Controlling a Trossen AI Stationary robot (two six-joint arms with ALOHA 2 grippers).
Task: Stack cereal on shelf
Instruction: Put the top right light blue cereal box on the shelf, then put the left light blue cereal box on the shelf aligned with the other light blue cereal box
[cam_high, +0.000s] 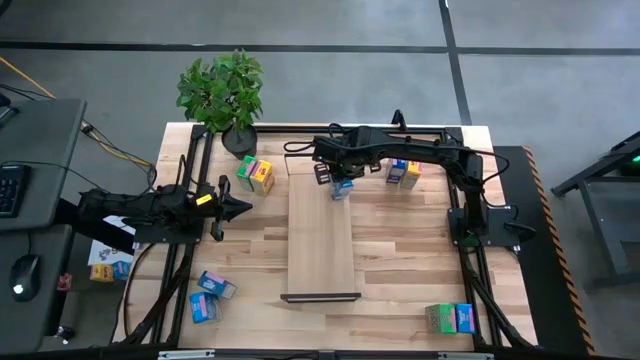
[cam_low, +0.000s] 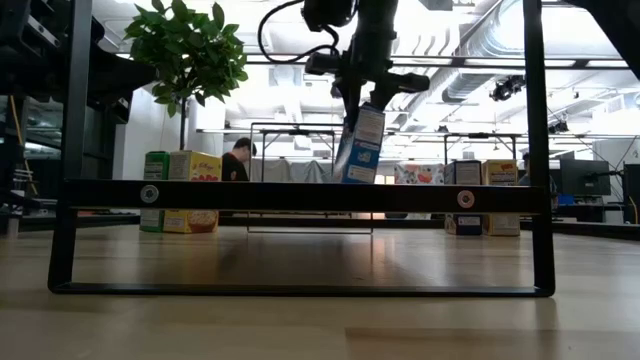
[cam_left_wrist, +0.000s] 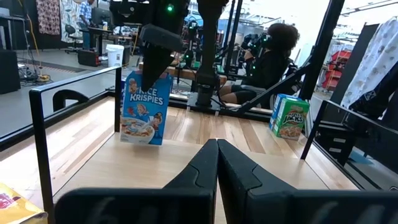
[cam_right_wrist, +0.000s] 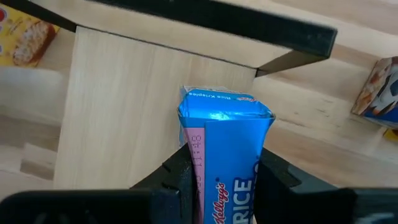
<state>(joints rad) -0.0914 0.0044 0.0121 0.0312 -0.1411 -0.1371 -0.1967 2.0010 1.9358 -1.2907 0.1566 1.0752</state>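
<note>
Right gripper (cam_high: 341, 181) fingers (cam_right_wrist: 180, 180) pinch a blue Rice Krispies box (cam_left_wrist: 145, 107) by its two sides, hung just above the far end of the shelf (cam_high: 319, 235), tilted a bit, bottom edge clear of the board. Box: blue front, white lettering, bowl picture, pink side panel. The rest of the shelf board toward its near bracket (cam_low: 300, 195) lies bare and open.

Left gripper (cam_high: 238, 208) fingers pressed together, holding nothing, hovering just left of the shelf, at about its middle.

Other cereal around the shelf: a green and yellow pair (cam_high: 256, 174) beside its far left corner, two more boxes (cam_high: 404, 173) right of its far end, two blue boxes (cam_high: 210, 296) left of its near end, a green and blue pair (cam_high: 449, 317) right of its near end. Potted plant (cam_high: 222, 92) beyond the far left corner.
</note>
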